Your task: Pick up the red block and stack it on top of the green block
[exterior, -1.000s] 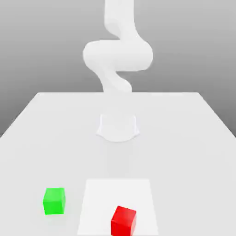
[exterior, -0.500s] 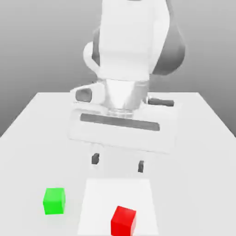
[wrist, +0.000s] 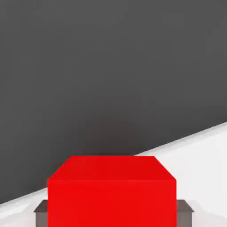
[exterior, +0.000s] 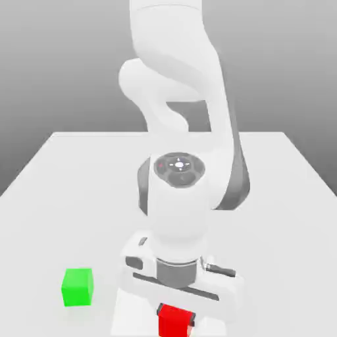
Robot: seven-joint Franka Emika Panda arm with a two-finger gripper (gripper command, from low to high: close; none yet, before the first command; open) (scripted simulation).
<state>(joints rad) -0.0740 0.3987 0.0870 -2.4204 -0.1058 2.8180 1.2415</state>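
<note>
Arm: over the table (exterior: 263, 230), reaching down to the red block.
Gripper (exterior: 176, 315): jaws closed on the red block's sides; lift straight up, level.
Red block (wrist: 111, 201): between fingertips, on white patch (exterior: 135, 319).
Green block (exterior: 77, 287): apart, exterior view's left; clear its top before crossing.

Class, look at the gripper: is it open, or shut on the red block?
Shut on the red block: in the hand view, the gripper's two dark fingertips press against opposite sides of it.
</note>
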